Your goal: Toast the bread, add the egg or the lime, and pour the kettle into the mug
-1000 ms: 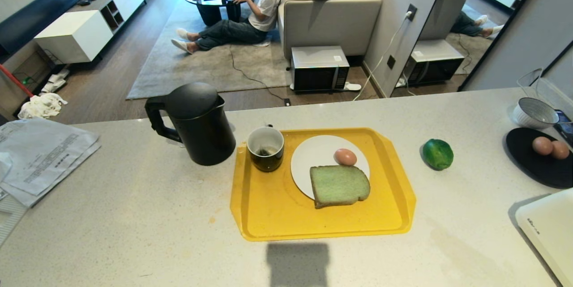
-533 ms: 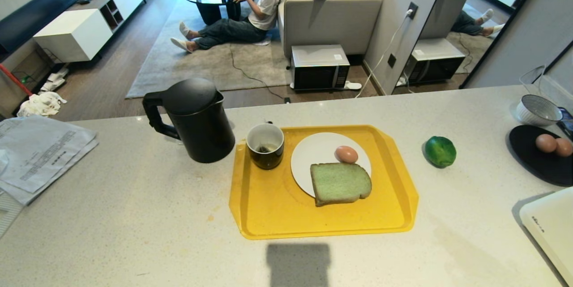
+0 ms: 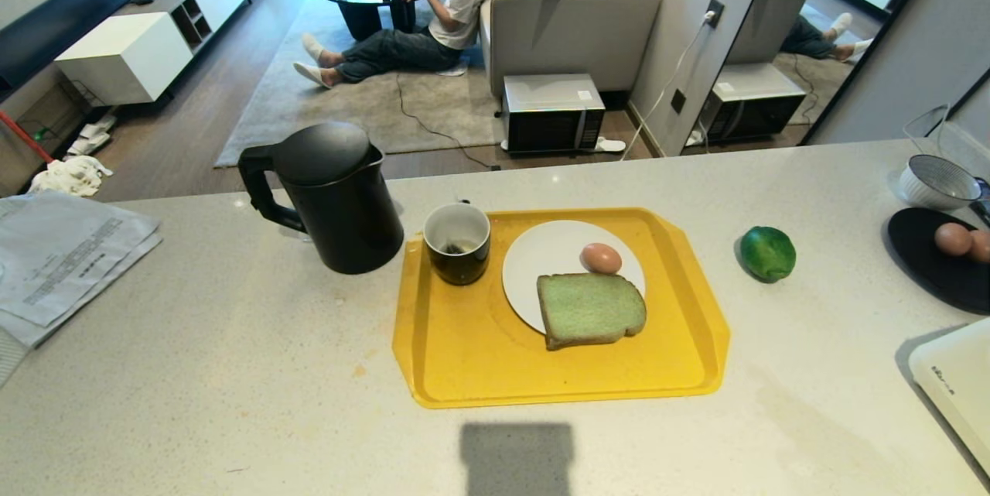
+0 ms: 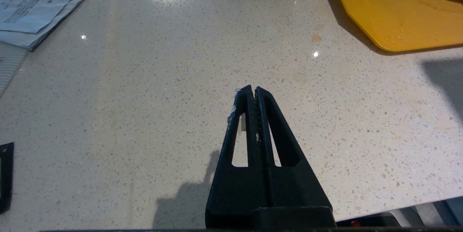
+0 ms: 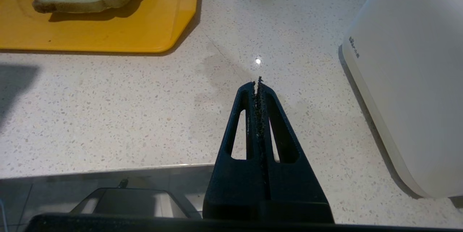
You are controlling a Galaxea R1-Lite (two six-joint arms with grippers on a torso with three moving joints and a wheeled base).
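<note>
Head view, bread (image 3: 589, 309) beside egg (image 3: 601, 258) on plate (image 3: 541, 268), both claws pinched closed, empty

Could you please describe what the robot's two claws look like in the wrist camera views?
Both are matte black and wedge-shaped, tapering to a narrow tip, each finger pierced by a long slot. The left claw has whitish fluff along one edge; the right claw has rough, gritty inner pads. No cables or markings show.

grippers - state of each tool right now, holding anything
Left tool: closed, holding nothing, over bare counter.
Right tool: closed, holding nothing, over the counter too.
</note>
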